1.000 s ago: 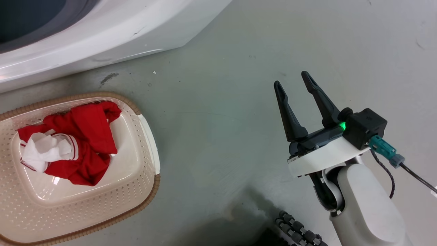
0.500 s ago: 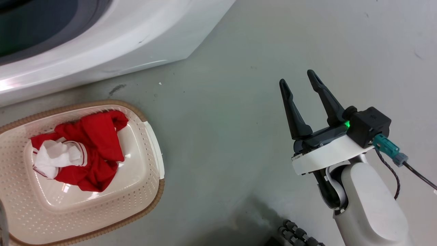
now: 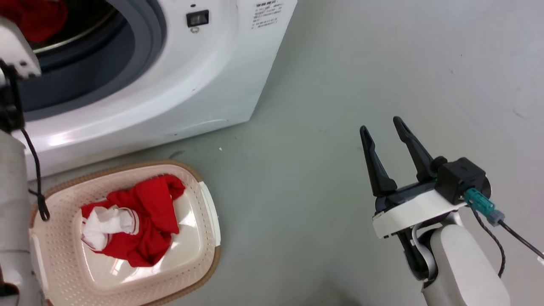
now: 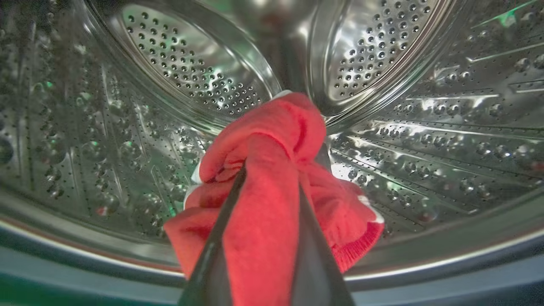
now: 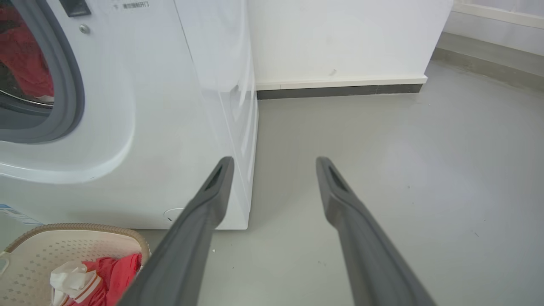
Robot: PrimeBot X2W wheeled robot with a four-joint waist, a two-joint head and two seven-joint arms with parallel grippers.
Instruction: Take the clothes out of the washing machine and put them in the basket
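Observation:
Inside the washing machine's steel drum, my left gripper is shut on a red garment with white trim, which drapes over both fingers. The head view shows that red fabric in the porthole past my left wrist. On the floor in front of the machine stands the cream basket, with a bunched red and white garment lying in it. My right gripper hangs open over bare floor to the right, holding nothing. Its wrist view takes in its own fingers, the washing machine and the basket.
My pale left forearm with a black cable runs up the left edge, beside the basket. Grey floor stretches right of the machine. A white wall with a dark skirting stands behind it.
The head camera has tilted up, so the porthole and my left arm have come into view and everything sits lower in the picture. The right gripper stays open.

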